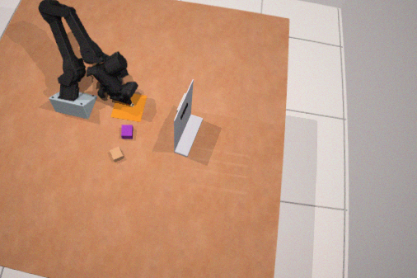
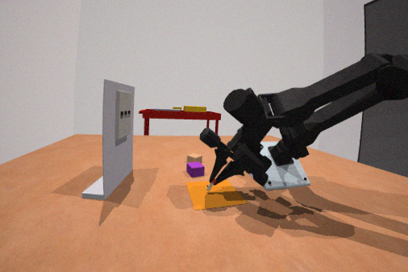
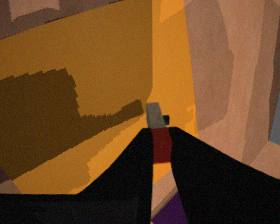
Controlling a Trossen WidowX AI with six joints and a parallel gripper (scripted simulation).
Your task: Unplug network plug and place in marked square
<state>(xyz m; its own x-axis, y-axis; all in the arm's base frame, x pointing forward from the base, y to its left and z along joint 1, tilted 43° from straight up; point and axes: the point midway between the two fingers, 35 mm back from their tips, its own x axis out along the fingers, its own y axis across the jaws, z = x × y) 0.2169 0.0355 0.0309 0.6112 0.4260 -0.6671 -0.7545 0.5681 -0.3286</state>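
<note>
The network plug (image 2: 209, 187) (image 3: 154, 115) has a light grey body and a red rear part. It is out of the panel, tilted with its grey end down over the marked square (image 1: 124, 115) (image 2: 197, 202) (image 3: 172, 60), an orange patch. Its tip is at or just above the surface; I cannot tell if it touches. My gripper (image 1: 130, 102) (image 2: 214, 182) (image 3: 159, 136) is shut on the plug's red part and leans steeply downward. The upright panel (image 1: 180, 126) (image 2: 110, 126) stands apart from the gripper, and its socket plate (image 2: 123, 106) shows dark openings without a plug.
A purple block (image 1: 127, 131) (image 2: 195, 169) (image 3: 169, 211) lies close beside the orange square. A tan block (image 1: 116, 154) (image 2: 194, 157) lies beyond it. The arm's pale base (image 1: 74, 106) (image 2: 296, 176) is close to the square's other side. A red table (image 2: 181, 115) stands in the background.
</note>
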